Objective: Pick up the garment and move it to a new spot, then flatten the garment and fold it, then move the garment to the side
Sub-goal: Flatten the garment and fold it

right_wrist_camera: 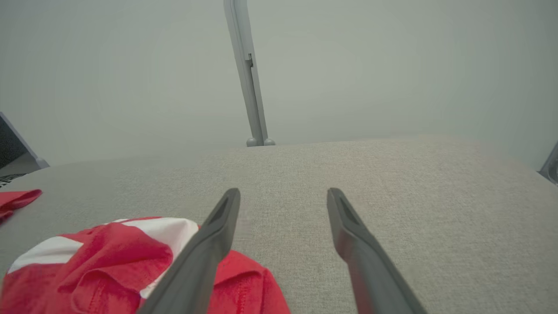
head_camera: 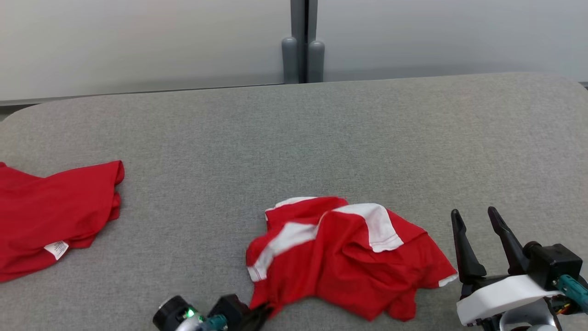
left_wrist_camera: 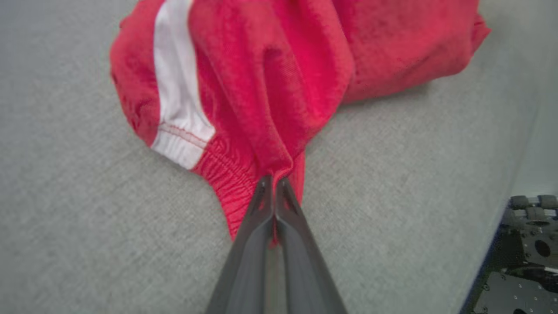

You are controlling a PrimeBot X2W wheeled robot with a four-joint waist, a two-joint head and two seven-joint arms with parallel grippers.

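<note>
A crumpled red garment (head_camera: pixel 340 257) with white stripes lies near the front edge of the grey fabric-covered table (head_camera: pixel 294 138). My left gripper (head_camera: pixel 262 313) sits at its near left corner, by the elastic hem. In the left wrist view the left gripper (left_wrist_camera: pixel 274 179) is shut on a pinched fold of the garment (left_wrist_camera: pixel 270 87). My right gripper (head_camera: pixel 474 214) stands open just right of the garment, fingers pointing away over bare table. The right wrist view has the right gripper (right_wrist_camera: pixel 283 192) with nothing between its fingers and the garment (right_wrist_camera: pixel 109 261) at lower left.
A second red cloth (head_camera: pixel 55 216) with a white label lies at the table's left edge. A grey post (head_camera: pixel 303 46) stands behind the table against a pale wall. The table's front edge and my dark base (left_wrist_camera: pixel 527 261) are close to the left gripper.
</note>
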